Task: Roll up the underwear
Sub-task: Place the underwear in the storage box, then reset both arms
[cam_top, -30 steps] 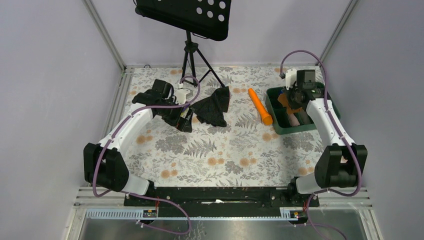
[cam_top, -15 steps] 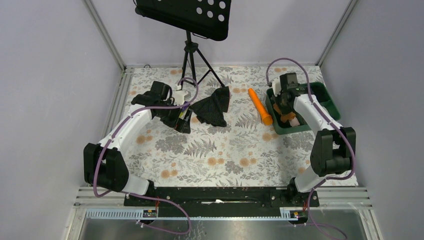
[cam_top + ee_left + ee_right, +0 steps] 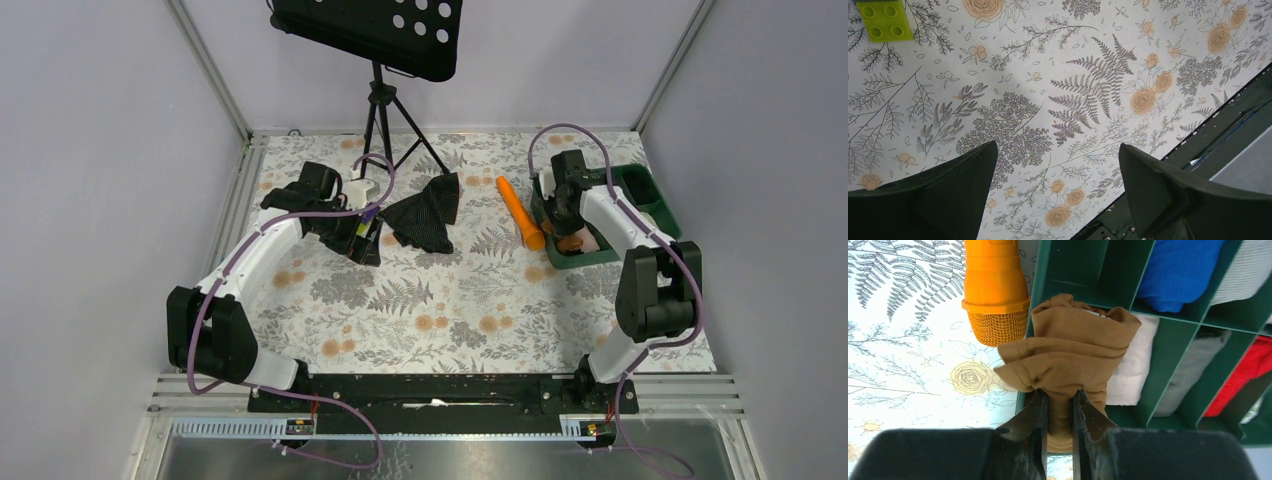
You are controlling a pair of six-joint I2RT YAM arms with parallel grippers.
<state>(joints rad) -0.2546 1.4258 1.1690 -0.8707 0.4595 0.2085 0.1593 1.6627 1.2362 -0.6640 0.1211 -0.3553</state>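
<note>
The caramel-brown underwear (image 3: 1068, 352) is bunched between my right gripper's (image 3: 1059, 395) jaws, above the left edge of the green divided bin (image 3: 1143, 305). In the top view the underwear (image 3: 573, 240) shows at the bin's (image 3: 643, 188) near-left corner under my right gripper (image 3: 567, 222). My left gripper (image 3: 362, 240) is open and empty at the left, beside the black garment (image 3: 425, 215). In the left wrist view its fingers (image 3: 955, 172) stand wide apart over bare patterned cloth.
An orange cylinder (image 3: 520, 212) lies just left of the bin, also in the right wrist view (image 3: 995, 285). The bin holds blue (image 3: 1180, 270), white (image 3: 1130, 365), grey and red (image 3: 1243, 380) rolled fabrics. A tripod stand (image 3: 380, 110) is at the back. A green brick (image 3: 884, 20) lies near the left gripper.
My right gripper has moved left and nearer across the bin, carrying the brown underwear to the bin's near-left corner. The left arm has barely shifted.
</note>
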